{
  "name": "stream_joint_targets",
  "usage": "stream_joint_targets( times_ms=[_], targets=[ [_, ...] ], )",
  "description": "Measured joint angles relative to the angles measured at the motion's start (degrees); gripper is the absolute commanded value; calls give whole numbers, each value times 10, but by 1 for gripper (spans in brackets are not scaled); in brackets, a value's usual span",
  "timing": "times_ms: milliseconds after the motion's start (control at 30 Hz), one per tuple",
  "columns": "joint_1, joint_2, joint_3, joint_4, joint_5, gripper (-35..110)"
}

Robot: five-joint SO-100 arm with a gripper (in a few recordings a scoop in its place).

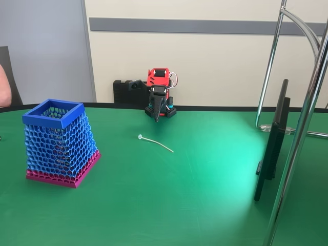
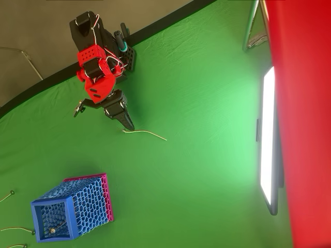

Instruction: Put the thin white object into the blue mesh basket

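Overhead view lets me look into the basket [image 2: 72, 209]: a small thing inside, too tiny to name. Fixed view gives its honeycomb mesh, square rim, magenta base. Strip [image 1: 155, 143] lies flat on green desk [image 1: 169, 200], thin, bit curved, loop end toward basket, well apart. Hand [image 1: 157, 114] hangs pointing down; fingers look closed, empty.

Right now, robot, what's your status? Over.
Gripper above table, not holding anything, jaws unclear. Thin white object on green cloth. Blue mesh basket upright, apart. Path clear.
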Motion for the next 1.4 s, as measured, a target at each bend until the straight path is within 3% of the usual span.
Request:
stream_joint_targets(
  times_ms=[1400],
  targets=[
    [-27, 0, 0, 4, 4, 1]
  ],
)
